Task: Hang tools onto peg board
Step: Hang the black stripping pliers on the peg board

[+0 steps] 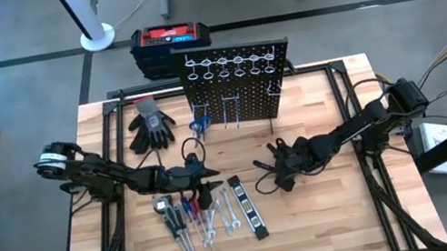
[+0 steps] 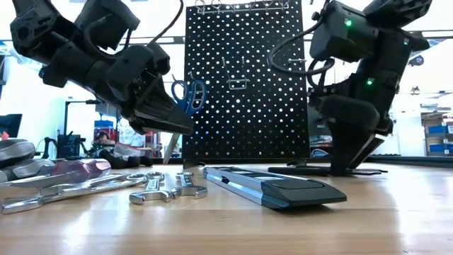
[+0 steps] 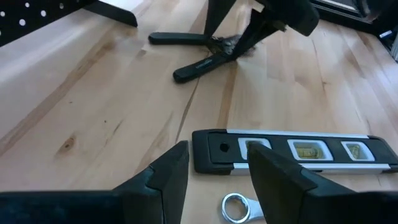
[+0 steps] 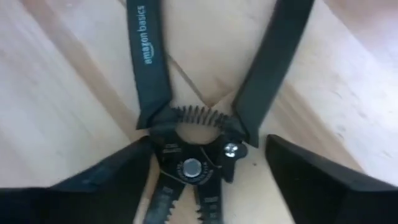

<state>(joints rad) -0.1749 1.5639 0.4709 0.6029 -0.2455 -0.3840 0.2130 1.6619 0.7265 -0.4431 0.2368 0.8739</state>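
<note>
1. The dark pliers (image 4: 193, 149) lie flat on the worktop (image 1: 339, 207), in front of the peg board (image 1: 239, 81). They look hard, stiff and a bit heavy, and their spring keeps the handles apart.
2. The best place to grab looks like the metal middle by the spring.
3. The right gripper (image 4: 199, 180) sits right over that spot, fingers spread on both sides, not pinching yet.
4. The left gripper (image 3: 217, 174) hangs just left of the level bar (image 3: 292, 151), fingers partly apart, holding nothing.
</note>
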